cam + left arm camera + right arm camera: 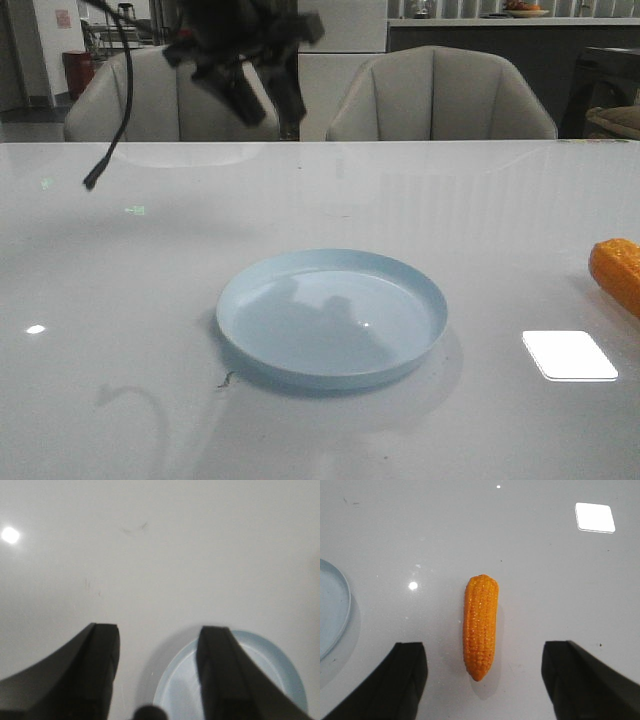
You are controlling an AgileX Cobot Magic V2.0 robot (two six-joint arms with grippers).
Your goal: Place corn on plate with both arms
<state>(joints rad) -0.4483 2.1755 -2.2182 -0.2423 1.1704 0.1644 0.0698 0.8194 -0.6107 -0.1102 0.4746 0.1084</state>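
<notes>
Corn (480,625): lies flat on the counter (120,300) at its right edge, well apart from the plate (331,317); your right wrist view shows its long axis running between the fingers, tapered tip toward the camera. Right hand (482,680): spread wide, above the cob, empty. Left hand (157,672): raised over the plate's rim, fingers parted, empty.

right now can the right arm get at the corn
Probably yes. In the right wrist view the corn lies bare on the table, between the open fingers of the right gripper, nothing over or against it. The plate sits apart.
</notes>
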